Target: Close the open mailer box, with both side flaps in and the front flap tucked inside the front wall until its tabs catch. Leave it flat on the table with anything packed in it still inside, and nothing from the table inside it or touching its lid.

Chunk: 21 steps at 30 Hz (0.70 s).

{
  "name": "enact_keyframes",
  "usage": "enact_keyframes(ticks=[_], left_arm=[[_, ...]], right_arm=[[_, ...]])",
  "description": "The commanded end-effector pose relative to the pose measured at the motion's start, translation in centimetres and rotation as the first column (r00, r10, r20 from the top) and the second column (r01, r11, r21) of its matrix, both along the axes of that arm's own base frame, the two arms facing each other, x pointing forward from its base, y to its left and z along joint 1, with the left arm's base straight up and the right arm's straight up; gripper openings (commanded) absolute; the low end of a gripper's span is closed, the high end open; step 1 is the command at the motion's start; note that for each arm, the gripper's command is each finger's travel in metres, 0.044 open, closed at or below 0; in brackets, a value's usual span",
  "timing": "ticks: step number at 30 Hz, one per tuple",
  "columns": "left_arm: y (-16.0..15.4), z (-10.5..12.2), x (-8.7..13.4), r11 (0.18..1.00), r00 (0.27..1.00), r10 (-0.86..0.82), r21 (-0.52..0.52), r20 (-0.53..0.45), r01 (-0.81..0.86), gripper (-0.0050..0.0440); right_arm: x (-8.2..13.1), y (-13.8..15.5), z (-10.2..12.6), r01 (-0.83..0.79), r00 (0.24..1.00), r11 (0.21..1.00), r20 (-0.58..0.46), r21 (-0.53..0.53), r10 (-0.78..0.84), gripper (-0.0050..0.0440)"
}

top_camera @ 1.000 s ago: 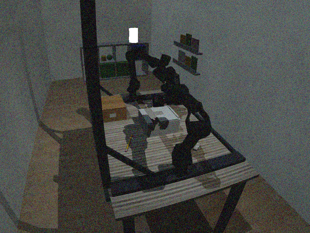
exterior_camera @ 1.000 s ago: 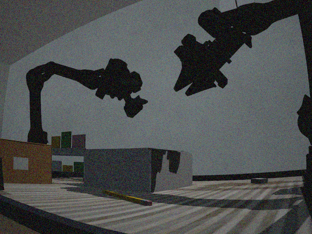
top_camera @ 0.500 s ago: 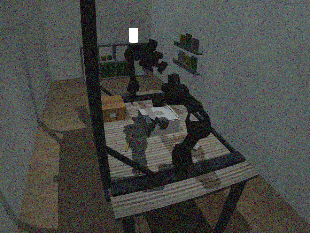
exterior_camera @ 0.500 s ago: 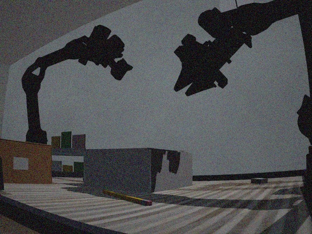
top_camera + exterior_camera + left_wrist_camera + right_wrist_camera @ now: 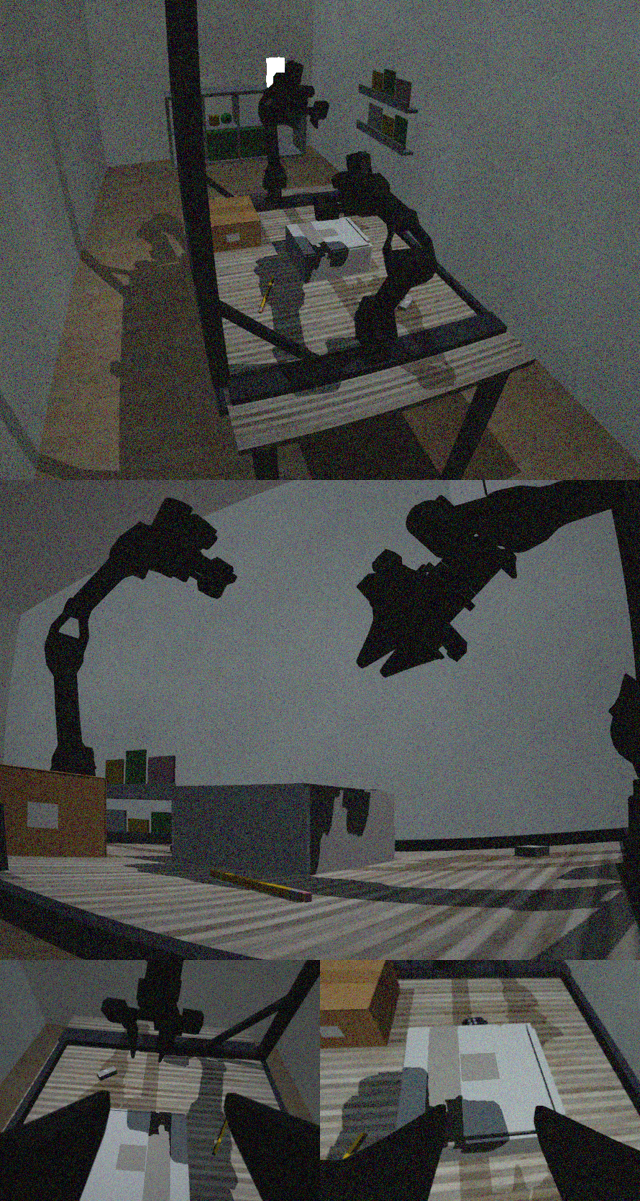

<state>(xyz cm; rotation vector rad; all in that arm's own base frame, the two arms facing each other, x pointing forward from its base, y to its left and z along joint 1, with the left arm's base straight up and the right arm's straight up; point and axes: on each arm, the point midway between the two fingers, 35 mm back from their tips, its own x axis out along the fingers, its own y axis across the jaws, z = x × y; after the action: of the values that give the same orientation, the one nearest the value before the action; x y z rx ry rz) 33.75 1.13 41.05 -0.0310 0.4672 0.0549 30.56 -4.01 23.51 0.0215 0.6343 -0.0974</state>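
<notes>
Right-wrist view: mailer box [image 5: 338, 229] [image 5: 240, 825] [image 5: 108, 1173] [image 5: 514, 1097] seam points eleven-to-five; long axis unclear. My left gripper [image 5: 317, 117] [image 5: 223, 583] [image 5: 167, 1099] and right gripper [image 5: 325, 209] [image 5: 371, 670] [image 5: 145, 1059] [image 5: 490, 1112]: released.

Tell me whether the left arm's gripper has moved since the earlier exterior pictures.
Yes. In the exterior view, the left gripper has risen, now higher above the brown box.
</notes>
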Motion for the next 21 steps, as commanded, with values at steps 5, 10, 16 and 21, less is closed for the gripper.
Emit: enact_keyframes(ticks=[5,10,16,21], left_arm=[[0.2,1.94,-0.81,1.0,0.999,0.006,0.024,0.045,-0.008,0.03],[0.19,1.94,-0.81,1.0,0.999,0.005,0.023,0.045,-0.006,0.03],[0.23,1.53,-0.71,1.0,0.999,0.008,0.018,0.035,-0.009,0.03],[0.23,1.53,-0.71,1.0,0.999,0.008,0.018,0.035,-0.009,0.03]], right_arm=[[0.05,-0.01,1.15,0.003,0.999,1.0,0.042,0.005,-0.003,0.024],[0.05,-0.01,1.15,0.003,0.999,1.0,0.042,0.005,-0.003,0.024],[0.05,-0.01,1.15,0.003,0.999,1.0,0.042,0.005,-0.003,0.024],[0.05,-0.01,1.15,0.003,0.999,1.0,0.042,0.005,-0.003,0.024]])
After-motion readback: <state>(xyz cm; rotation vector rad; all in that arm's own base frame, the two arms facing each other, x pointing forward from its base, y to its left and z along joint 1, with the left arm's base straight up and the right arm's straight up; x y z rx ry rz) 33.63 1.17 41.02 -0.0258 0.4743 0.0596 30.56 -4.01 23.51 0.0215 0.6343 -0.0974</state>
